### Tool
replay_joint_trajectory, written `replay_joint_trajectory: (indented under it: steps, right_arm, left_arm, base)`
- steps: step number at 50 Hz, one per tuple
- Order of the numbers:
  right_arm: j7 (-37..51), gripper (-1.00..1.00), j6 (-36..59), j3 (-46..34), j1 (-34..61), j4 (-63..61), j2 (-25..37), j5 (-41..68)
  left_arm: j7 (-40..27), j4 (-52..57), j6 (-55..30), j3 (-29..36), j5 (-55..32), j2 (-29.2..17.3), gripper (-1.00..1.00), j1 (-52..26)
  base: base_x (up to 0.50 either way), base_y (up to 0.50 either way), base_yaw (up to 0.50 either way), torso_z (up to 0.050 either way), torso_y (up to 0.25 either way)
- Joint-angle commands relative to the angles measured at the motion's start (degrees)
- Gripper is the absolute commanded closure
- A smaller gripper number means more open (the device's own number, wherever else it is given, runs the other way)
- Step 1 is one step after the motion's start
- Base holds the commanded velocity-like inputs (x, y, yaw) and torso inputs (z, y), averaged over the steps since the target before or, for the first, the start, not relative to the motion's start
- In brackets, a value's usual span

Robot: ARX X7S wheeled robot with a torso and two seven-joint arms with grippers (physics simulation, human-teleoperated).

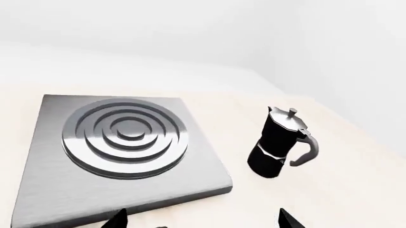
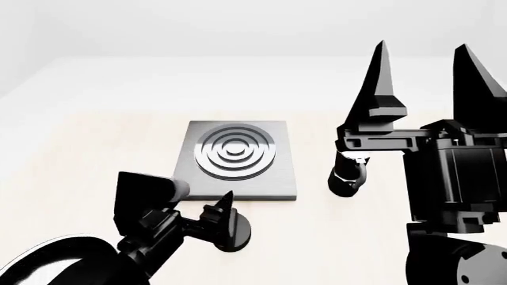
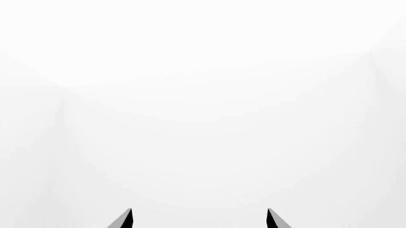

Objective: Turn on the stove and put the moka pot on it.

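Observation:
The stove (image 2: 236, 159) is a flat dark-grey plate with raised silver rings, lying mid-table; it fills much of the left wrist view (image 1: 120, 152). Its round black knob (image 2: 237, 233) sits on the table just in front of the plate. My left gripper (image 2: 220, 205) is low over the knob, open, with nothing between its fingers (image 1: 203, 221). The black moka pot (image 1: 279, 142) with a silver lid stands upright to the right of the plate, partly hidden in the head view (image 2: 348, 175) behind my right gripper (image 2: 426, 65). The right gripper is raised, points upward and is open (image 3: 199, 219).
The pale table runs to a white wall behind the stove. The right wrist view shows only blank white wall. My right arm's black body (image 2: 452, 178) blocks the right side of the head view.

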Motion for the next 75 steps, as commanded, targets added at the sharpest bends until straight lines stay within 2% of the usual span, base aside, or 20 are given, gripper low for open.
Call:
replay_joint_trajectory:
  steps: [1, 8, 28, 39, 43, 75]
  right_arm:
    - [0.5, -1.0, -0.5, -0.4, -0.1, 0.0, 0.4, 0.5]
    - [1.1, -1.0, -0.4, -0.6, 0.3, -0.1, 0.8, 0.9]
    - [1.5, -1.0, -2.0, -1.2, -0.1, 0.6, 1.4, 1.4]
    - [3.2, -1.0, 0.4, -0.9, 1.8, -0.5, 2.1, 3.7]
    - [2.4, -1.0, -2.0, -1.6, 0.0, 0.1, 2.0, 2.2]
    - [3.3, -1.0, -3.6, -2.9, -0.4, 0.8, 3.0, 2.6]
  left_arm:
    - [-3.7, -0.9, -2.4, 0.2, -7.9, 0.1, -1.0, 1.3]
    - [-6.8, -1.6, -2.4, 1.4, -11.4, -0.2, -1.0, 2.1]
    - [-13.3, -5.5, -1.5, 4.9, -11.8, -1.7, -1.0, 3.2]
    - [-14.2, -8.5, 0.8, 6.0, -12.1, -2.8, -1.0, 3.5]
    - [-14.4, -10.0, 2.4, 6.9, -11.7, -3.5, -1.0, 3.8]
    - [-14.8, -21.4, 11.7, 12.1, -8.6, -6.0, -1.0, 0.8]
  base:
    - [0.0, 0.0, 0.0, 0.0, 0.0]
    - [0.0, 0.0, 0.0, 0.0, 0.0]
    - [0.0, 0.0, 0.0, 0.0, 0.0]
    - [0.0, 0.0, 0.0, 0.0, 0.0]
    - [0.0, 0.0, 0.0, 0.0, 0.0]
    - [0.0, 0.0, 0.0, 0.0, 0.0]
